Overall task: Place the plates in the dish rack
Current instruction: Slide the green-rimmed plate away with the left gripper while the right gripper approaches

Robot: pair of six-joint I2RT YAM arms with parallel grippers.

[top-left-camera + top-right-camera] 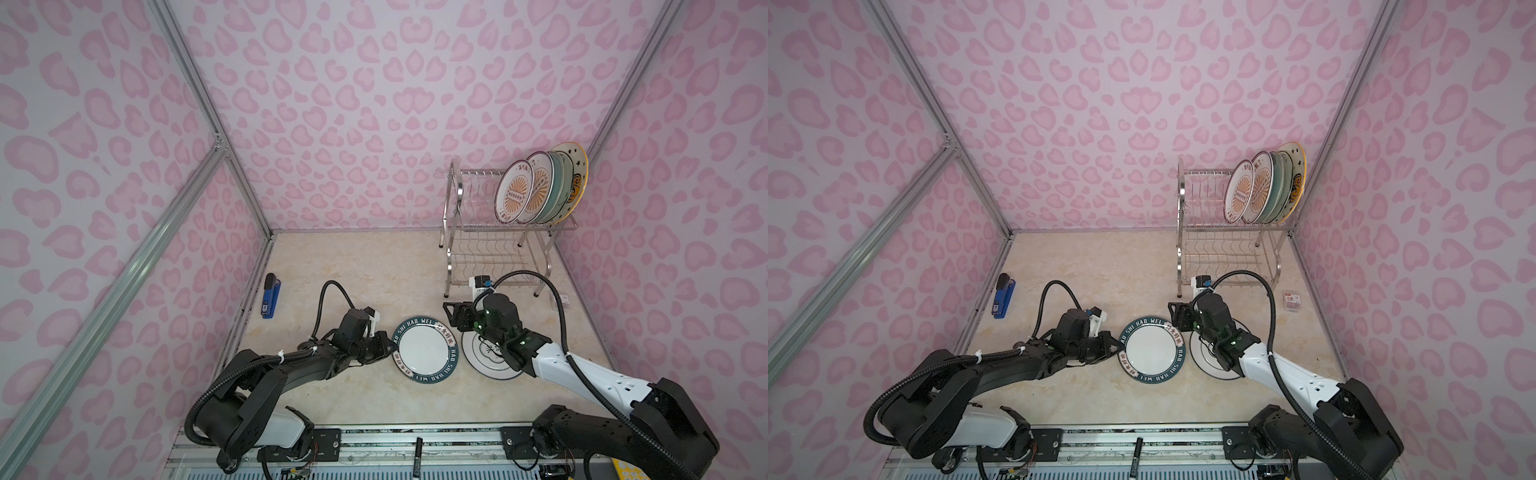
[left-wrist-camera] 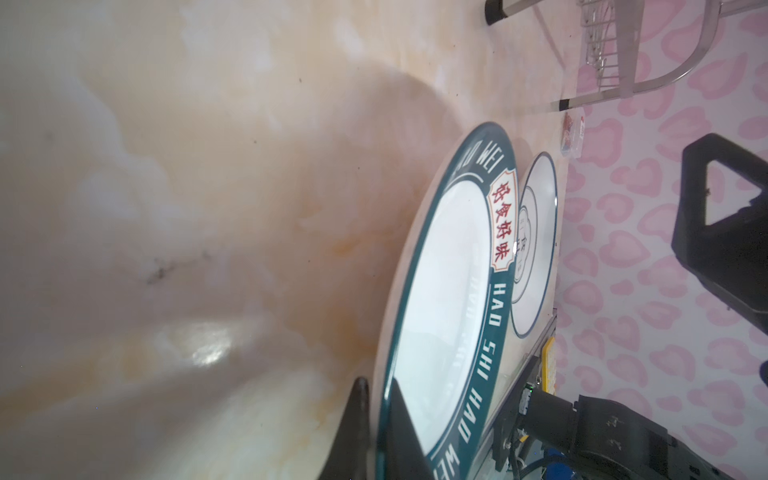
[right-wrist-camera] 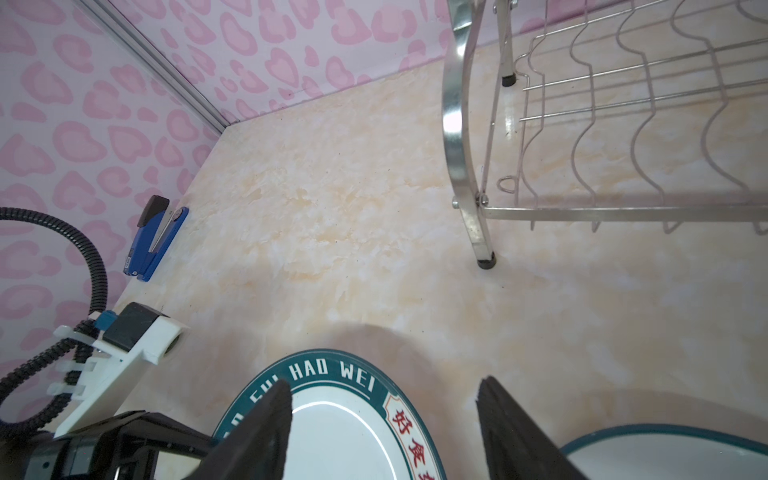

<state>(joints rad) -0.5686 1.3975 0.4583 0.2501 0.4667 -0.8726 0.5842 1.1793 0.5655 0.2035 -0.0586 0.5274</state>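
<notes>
Five plates stand in the one dish rack's upper tier, at the desk's back right corner. Two more sit mid-desk. The left gripper pinches the teal-lettered plate's rim; the right gripper hangs spread above its edge.

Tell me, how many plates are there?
7: five plates packed upright in the dish rack's top tier, where overlap may hide more; two out front, the teal-lettered plate and white plate.

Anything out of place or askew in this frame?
A blue stapler lies by the left wall and a small box near the right wall, neither to do with dishes. A marker sits on the front rail. The racked plates lean together at the right end of the rack; nothing looks broken.
</notes>
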